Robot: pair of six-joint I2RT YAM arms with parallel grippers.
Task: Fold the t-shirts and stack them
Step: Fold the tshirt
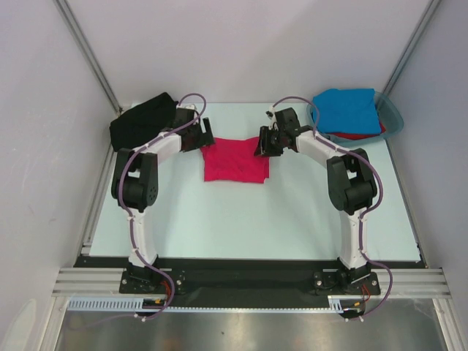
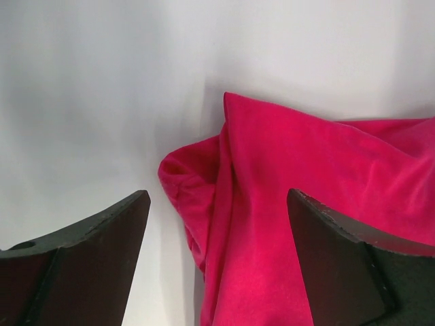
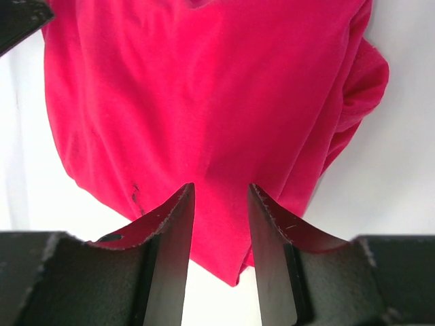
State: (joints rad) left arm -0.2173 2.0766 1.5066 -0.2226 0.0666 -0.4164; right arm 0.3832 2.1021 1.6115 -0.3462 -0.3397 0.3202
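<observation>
Both left fingers (image 2: 88,258) are gaping wide, right fingers (image 3: 170,231) are standing narrowly parted, all released, pink shirt (image 1: 235,162) lying beneath.

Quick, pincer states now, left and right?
Left pincer: wide open, holding nothing, over the edge of the crimson-pink t-shirt.
Right pincer: narrowly open, nothing held, above that t-shirt.

My two arms are nothing fancy: the left arm (image 1: 142,164) and right arm (image 1: 344,175) are white shells with chunky black joint housings. A thin purple-grey cable (image 1: 131,227) runs along each, down to a black base plate (image 1: 146,281). The left end effector (image 2: 217,197) and right end effector (image 3: 221,187) are matte black, and their wedge-shaped fingers (image 3: 170,238) are scuffed pale at the edges.
</observation>
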